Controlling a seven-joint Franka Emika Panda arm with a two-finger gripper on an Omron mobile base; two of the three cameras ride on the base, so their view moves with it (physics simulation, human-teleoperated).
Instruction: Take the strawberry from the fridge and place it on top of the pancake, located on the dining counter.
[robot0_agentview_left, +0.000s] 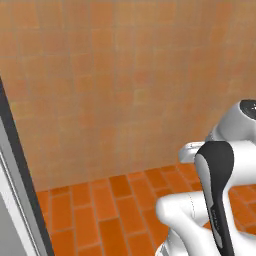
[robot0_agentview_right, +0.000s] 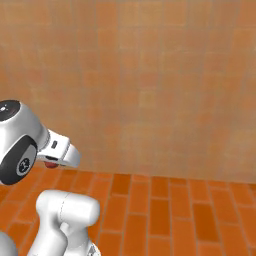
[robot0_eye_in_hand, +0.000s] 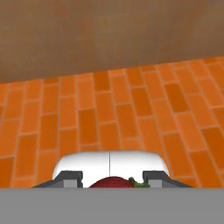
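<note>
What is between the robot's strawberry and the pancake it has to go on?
That can't be judged from here. The end effector is shut on the strawberry, but the pancake and its counter are nowhere in these pictures. Ahead of the robot lie the orange brick floor and a tan tiled wall, with nothing standing in that stretch.

Glossy white rounded arm links (robot0_agentview_left: 190, 215), dark/black elongated cover strip w/ faint lettering on one link, black round joint cap w/ small white mark, white wrist block w/ tiny dark slot, grey fingertips (robot0_eye_in_hand: 69, 178)
</note>
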